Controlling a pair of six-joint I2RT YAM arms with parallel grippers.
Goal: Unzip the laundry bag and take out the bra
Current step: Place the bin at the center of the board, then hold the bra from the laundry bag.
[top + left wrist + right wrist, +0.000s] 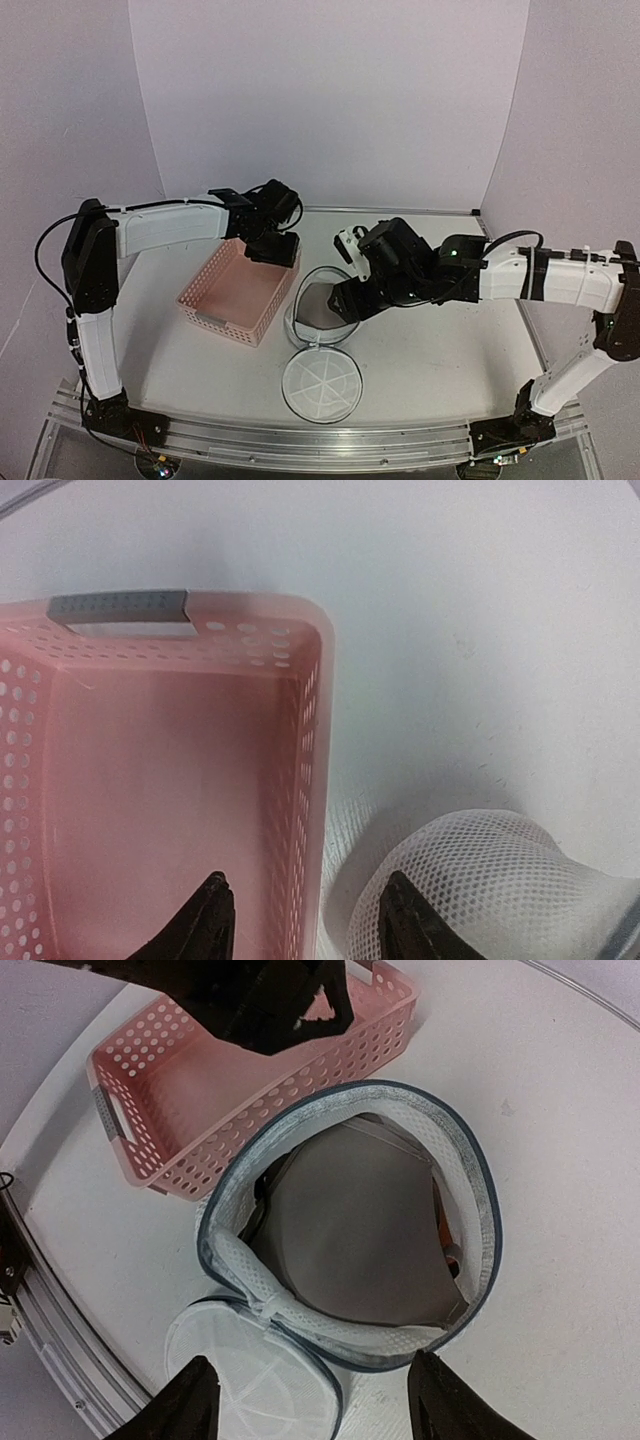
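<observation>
Just below right end effector [312, 1360], bag [478, 1185]

Lit softly and evenly from above, bright throughout, no hard glare. Only faint, soft-edged shadows on the white tabletop [450, 340]. Lilac cast over the plain backdrop walls [330, 100]. Sharp but slightly grainy from overhead. Hazy and washed out at the left wrist, with the pink perforated plastic basket [310, 780] soft and low in contrast. Crisp at the right wrist on the white translucent mesh cylinder bag [480, 1210], dim and shaded inside it, strongly bowed toward the edges.
</observation>
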